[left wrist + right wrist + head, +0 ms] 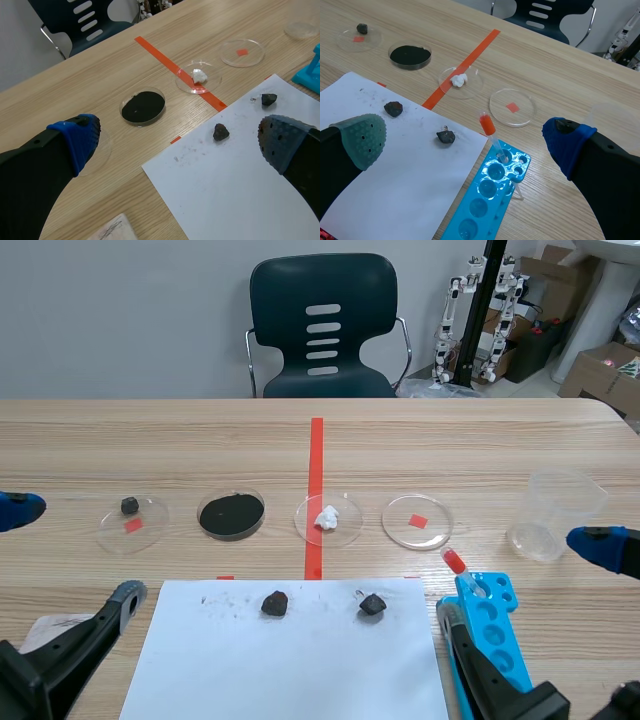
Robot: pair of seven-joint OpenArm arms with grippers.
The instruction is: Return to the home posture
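My left gripper hangs well above the table's near left corner, open, with nothing between its fingers. In the left wrist view the left gripper spans the corner of a white paper sheet. Open as well, my right gripper sits at the near right above a blue tube rack. From the right wrist view, the right gripper has the sheet and the rack below it, and it holds nothing.
Two dark lumps lie on the sheet. Behind it stand dishes: one with a small lump, black powder, a white lump, an empty one. A red-bulbed dropper stands in the rack; a clear beaker far right.
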